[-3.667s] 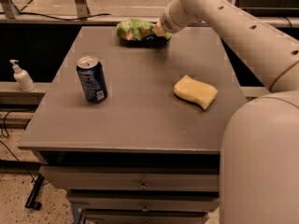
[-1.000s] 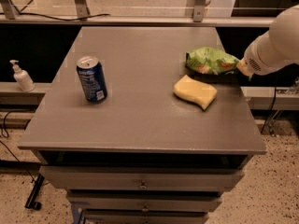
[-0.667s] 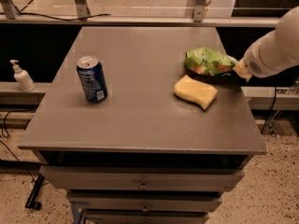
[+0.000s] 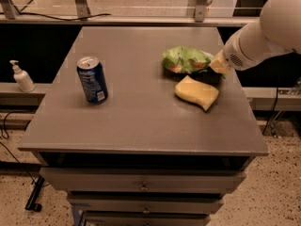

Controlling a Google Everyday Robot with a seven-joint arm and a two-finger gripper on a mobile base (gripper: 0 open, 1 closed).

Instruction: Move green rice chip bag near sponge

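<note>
- One green rice chip bag (image 4: 186, 60) lay right of frame centre, just behind the sponge (image 4: 197, 92), its long axis running left-right.
- Gripper (image 4: 217, 66) was at its right end, jaws opening.
- Soda can (image 4: 92, 79) stood well left on the tabletop (image 4: 141, 121).

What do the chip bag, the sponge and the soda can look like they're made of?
Bag: looks like glossy foil or plastic film, going by its wrinkles and sheen. Sponge: probably soft foam, matte pale yellow, thick with wavy sides. Can: likely painted metal, blue with a silvery top. The gripper is at the bag's right edge.
</note>
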